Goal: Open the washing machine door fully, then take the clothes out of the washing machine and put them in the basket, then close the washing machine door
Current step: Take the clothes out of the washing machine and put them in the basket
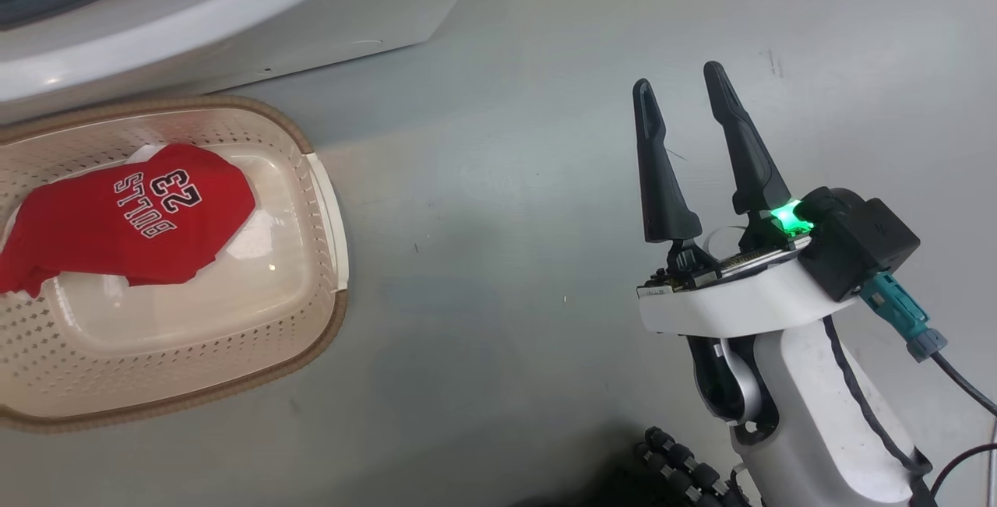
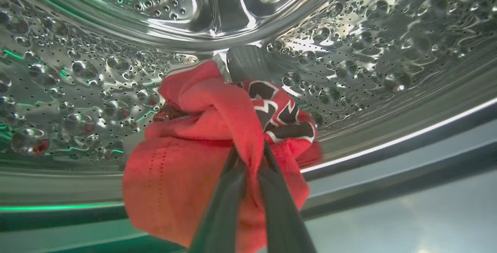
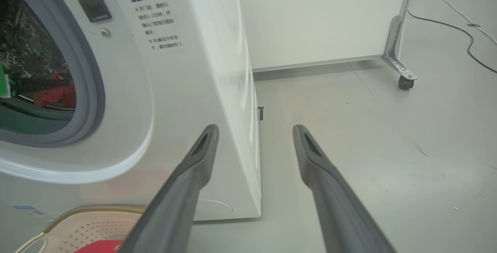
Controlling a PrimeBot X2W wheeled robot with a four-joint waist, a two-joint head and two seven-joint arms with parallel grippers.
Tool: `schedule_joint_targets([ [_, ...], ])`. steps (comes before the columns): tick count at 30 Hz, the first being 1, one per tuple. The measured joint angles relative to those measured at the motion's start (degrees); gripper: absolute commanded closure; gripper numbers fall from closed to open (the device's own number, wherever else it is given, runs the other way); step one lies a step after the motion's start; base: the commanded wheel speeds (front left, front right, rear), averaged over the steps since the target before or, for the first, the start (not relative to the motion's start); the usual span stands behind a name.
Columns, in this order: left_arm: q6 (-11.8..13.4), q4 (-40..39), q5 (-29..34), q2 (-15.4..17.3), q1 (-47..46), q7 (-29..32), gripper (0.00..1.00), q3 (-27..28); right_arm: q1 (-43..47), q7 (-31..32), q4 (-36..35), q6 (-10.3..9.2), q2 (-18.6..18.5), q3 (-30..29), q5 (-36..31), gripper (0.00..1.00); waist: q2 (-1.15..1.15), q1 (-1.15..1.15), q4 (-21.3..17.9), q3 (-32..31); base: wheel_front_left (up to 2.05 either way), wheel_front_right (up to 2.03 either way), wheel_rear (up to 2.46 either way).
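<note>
Left pincer (image 2: 250, 156) pinches a red cloth (image 2: 182, 175) low in the drum (image 2: 97, 89). The thin fold may slip or snag on the gasket (image 3: 97, 93). Right pincer (image 1: 678, 76) is spread over the floor at right. A jersey (image 1: 125, 219) lies in the basket (image 1: 331, 211), near left.

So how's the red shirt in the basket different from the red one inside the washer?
The basket shirt lies spread out, "BULLS 23" readable; the drum shirt is bunched up, its print crumpled. Nothing holds the basket shirt; the left gripper pinches the drum shirt. One is in the cream basket, the other inside the steel drum. Both are red with black-and-white print.
</note>
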Motion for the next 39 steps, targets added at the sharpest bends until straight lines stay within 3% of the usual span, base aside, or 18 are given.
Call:
schedule_joint_targets([
  [23, -0.4, -8.4, 2.0, -7.3, 14.3, -22.3, 1.0, -0.8, 1.1, 0.0, 3.5, -0.03, -0.1, -1.9, -4.5, 0.0, 0.0, 0.0, 4.3, -6.7, 0.0, 0.0, 0.0],
  [39, 2.5, -12.7, 5.0, -11.8, 26.6, -35.0, 1.0, -1.4, 5.7, 0.0, 6.7, 0.74, -0.1, -3.4, -7.0, 0.0, 0.0, 0.0, 6.9, -16.0, 0.0, 0.0, 0.0],
])
